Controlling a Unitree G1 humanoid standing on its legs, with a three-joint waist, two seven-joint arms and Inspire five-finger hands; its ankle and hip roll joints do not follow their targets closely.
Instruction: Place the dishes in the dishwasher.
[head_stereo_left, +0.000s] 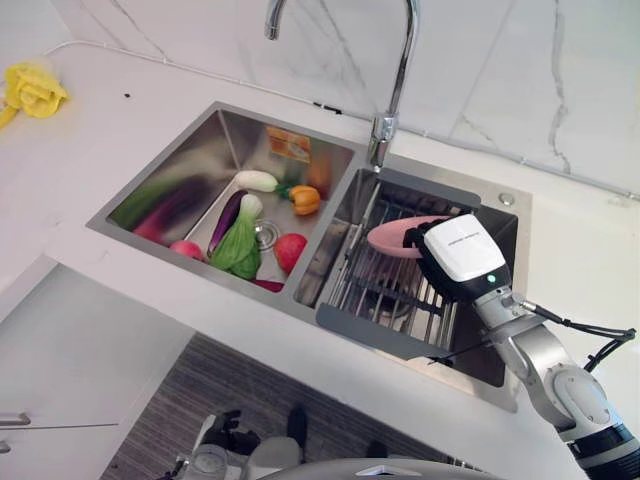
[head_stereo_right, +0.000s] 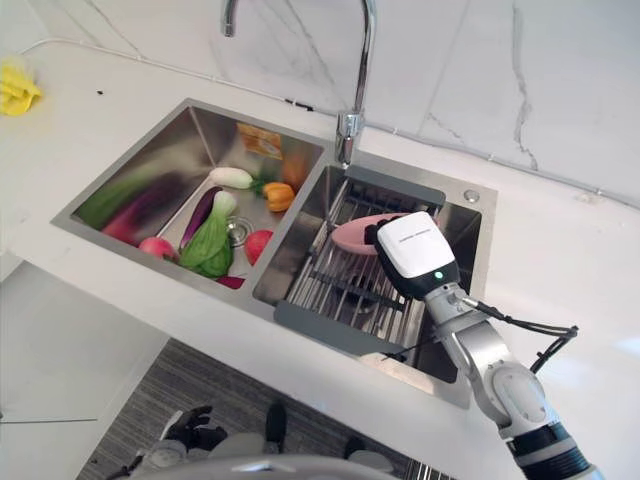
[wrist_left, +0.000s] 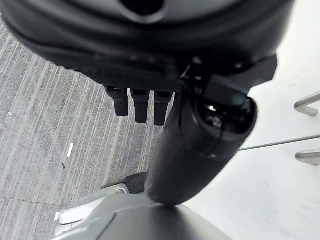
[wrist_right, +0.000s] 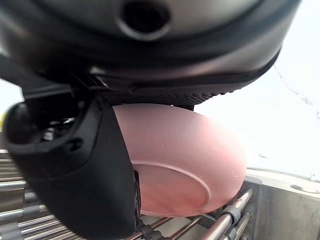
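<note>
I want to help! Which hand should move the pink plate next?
The right hand: it already grips the pink plate over the sink rack. The left hand hangs low by the floor.

A home kitchen. A stainless steel double sink (head_stereo_left: 160, 185) is set into a white countertop (head_stereo_left: 90, 130) below a tall curved faucet (head_stereo_left: 385, 120), against a white marble-look wall (head_stereo_left: 500, 60). Vegetables (head_stereo_left: 240, 235) lie in one basin, a wire dish rack (head_stereo_left: 385, 290) sits in the other, and white cabinet fronts (head_stereo_left: 60, 360) stand below.

Right hand (head_stereo_left: 458, 255) hides part of pink plate (wrist_right: 195, 160).
</note>
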